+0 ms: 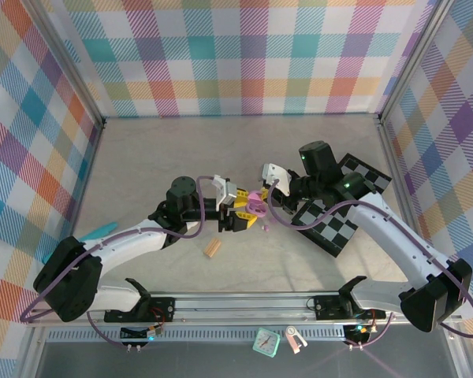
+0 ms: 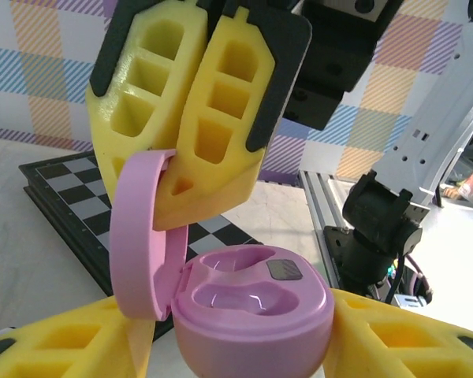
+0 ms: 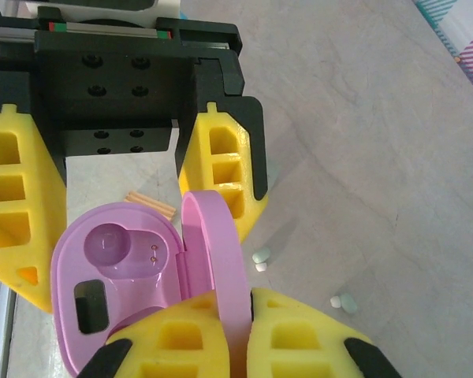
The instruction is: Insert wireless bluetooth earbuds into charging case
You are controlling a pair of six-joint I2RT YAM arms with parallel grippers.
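The worktop (image 1: 221, 157) is a pale, faintly mottled grey-beige slab. It is closed in on three sides by walls of pastel plaid cloth (image 1: 252, 55) hung on bare metal posts (image 1: 77, 79). A black-and-white checkerboard (image 1: 331, 230) lies flat on the right side, partly under the right arm. A tan ridged block (image 1: 213, 248) sits near the middle front, and a flat teal piece (image 1: 102, 230) lies by the left wall. Along the near edge runs a metal rail (image 1: 244, 303), with a small teal square thing (image 1: 266, 340) just in front of it.

Above the middle of the worktop the purple charging case (image 1: 256, 203) is held up between the arms, its lid (image 2: 142, 236) standing open. The right pincer (image 3: 238, 307) is clamped tight on that lid. The left pincer (image 1: 243, 211) stands partly spread, a finger close on each side of the case's base. Whether it presses cannot be told. Small whitish wireless bluetooth earbuds (image 3: 260, 256) lie on the bare surface below, apart from the case.
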